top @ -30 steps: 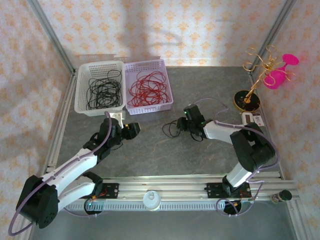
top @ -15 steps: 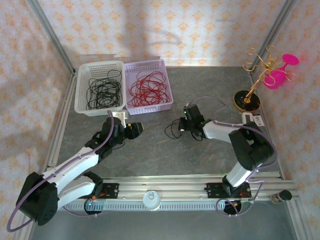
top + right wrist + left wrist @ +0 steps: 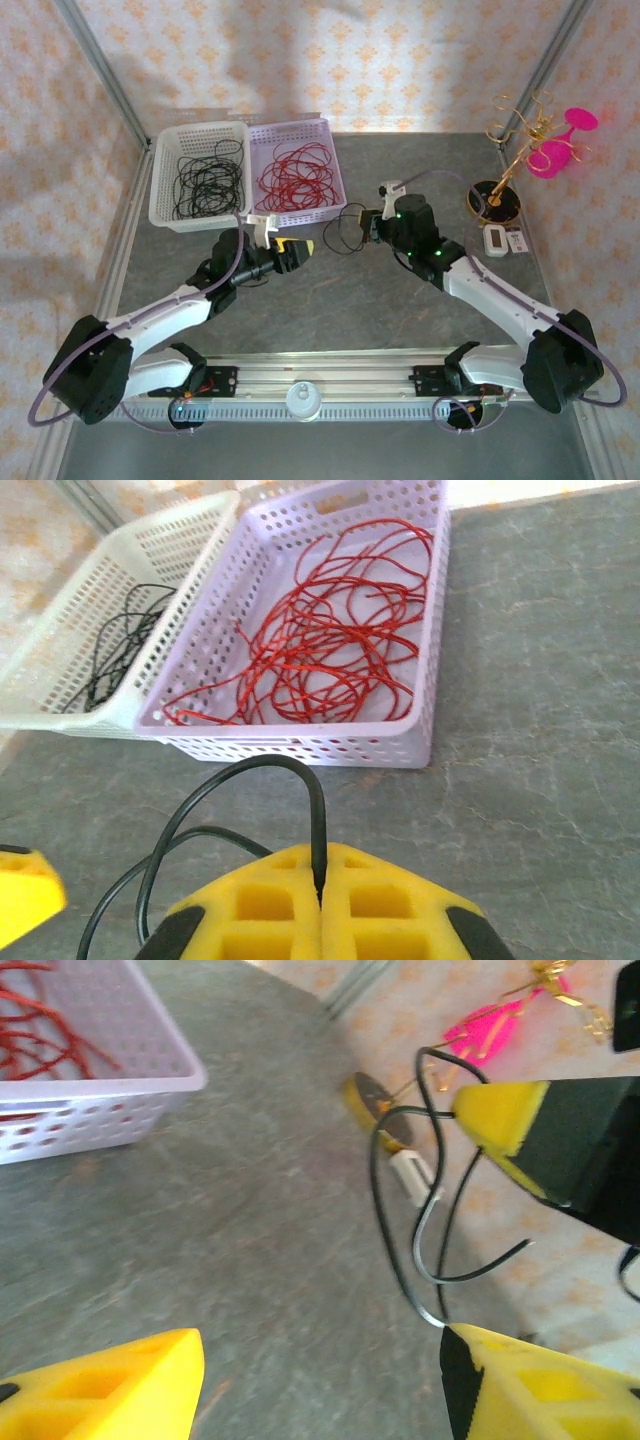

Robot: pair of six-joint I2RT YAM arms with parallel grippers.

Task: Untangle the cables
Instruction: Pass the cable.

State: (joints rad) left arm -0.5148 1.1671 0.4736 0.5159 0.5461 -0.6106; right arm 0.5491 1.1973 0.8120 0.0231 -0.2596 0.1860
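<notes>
Right end effector (image 3: 320, 895) pinched shut on black cable (image 3: 232, 787), loop over surface (image 3: 330, 300) just in front of lilac basket (image 3: 300, 748). Left end effector (image 3: 320, 1370) wide open, empty, cable right ahead. Imo: close on strand well away from that pinch, pull apart gently. Can't tell if loop's knotted, far end cut off.

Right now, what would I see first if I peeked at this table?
The bright red cables piled in the lilac basket at the back jump out first. Just in front, the yellow-tipped right claw pinches a thin black cable. A hot-pink glass is in the far right corner.
</notes>
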